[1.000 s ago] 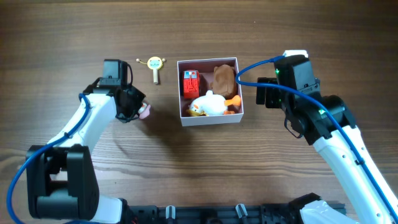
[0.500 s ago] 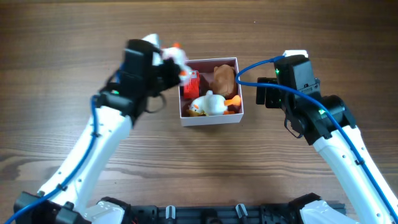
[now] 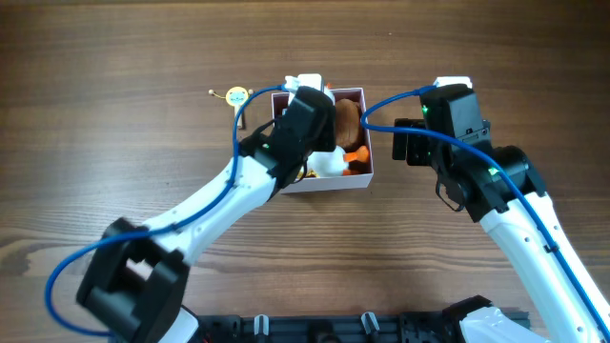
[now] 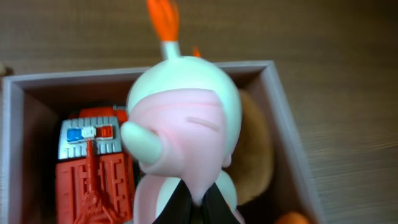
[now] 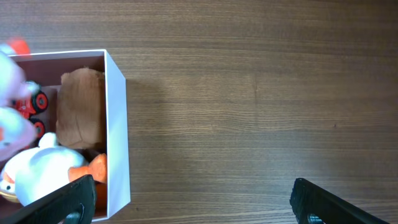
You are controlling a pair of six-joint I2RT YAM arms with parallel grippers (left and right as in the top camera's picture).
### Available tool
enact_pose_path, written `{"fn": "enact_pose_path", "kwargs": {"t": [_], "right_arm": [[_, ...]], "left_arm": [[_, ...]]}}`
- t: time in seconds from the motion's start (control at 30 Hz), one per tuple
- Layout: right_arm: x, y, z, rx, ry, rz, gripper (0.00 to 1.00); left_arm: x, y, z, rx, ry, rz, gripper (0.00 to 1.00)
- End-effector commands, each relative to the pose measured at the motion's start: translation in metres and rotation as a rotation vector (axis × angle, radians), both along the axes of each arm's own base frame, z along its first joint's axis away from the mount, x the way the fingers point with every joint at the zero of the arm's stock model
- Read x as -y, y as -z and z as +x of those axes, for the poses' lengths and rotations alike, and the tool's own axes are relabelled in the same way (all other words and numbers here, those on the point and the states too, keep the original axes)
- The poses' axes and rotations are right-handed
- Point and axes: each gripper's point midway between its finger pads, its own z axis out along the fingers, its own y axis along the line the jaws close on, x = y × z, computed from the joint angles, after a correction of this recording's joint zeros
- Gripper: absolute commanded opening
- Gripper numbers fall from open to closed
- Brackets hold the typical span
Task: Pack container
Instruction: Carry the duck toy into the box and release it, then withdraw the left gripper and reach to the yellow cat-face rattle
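Placing step. Holding white-pink toy (image 4: 186,118) in clamped left gripper (image 4: 191,202) directly above container (image 4: 283,106); resting right gripper (image 5: 194,186) wide, empty, right of container. Next: lower into container, unclamp gently

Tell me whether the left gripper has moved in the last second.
Yes: the left gripper swung right, from left of the container to over it.

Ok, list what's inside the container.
The container holds a red truck, a brown toy and a white duck. The pink-white toy in the left gripper covers the rest.
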Motion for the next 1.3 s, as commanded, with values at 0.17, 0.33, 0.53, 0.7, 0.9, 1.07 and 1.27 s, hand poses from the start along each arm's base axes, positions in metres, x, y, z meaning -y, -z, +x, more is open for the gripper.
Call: {"fn": "enact_pose_path", "kwargs": {"t": [0.17,0.33,0.53,0.7,0.9,1.07,1.27], "right_arm": [[0.001,-0.011,0.003,0.030,0.016,0.014,0.99],[0.001,-0.011,0.003,0.030,0.016,0.014,0.99],[0.001,-0.011,0.003,0.030,0.016,0.014,0.99],[0.001,-0.011,0.003,0.030,0.016,0.014,1.00],[0.001,-0.011,0.003,0.030,0.016,0.014,1.00],[0.001,-0.011,0.003,0.030,0.016,0.014,1.00],[0.001,-0.011,0.003,0.031,0.016,0.014,1.00]], "left_arm": [[-0.005,0.019,0.010,0.005,0.015,0.081,0.20],[-0.005,0.019,0.010,0.004,0.014,0.082,0.66],[-0.005,0.015,0.011,0.012,0.014,0.077,0.64],[-0.021,-0.021,0.016,0.098,-0.057,0.091,0.56],[-0.106,-0.047,0.021,0.160,-0.322,0.293,0.51],[-0.152,-0.037,0.033,0.087,-0.425,0.251,0.55],[-0.170,-0.023,0.064,0.006,-0.352,-0.013,0.67]]}}
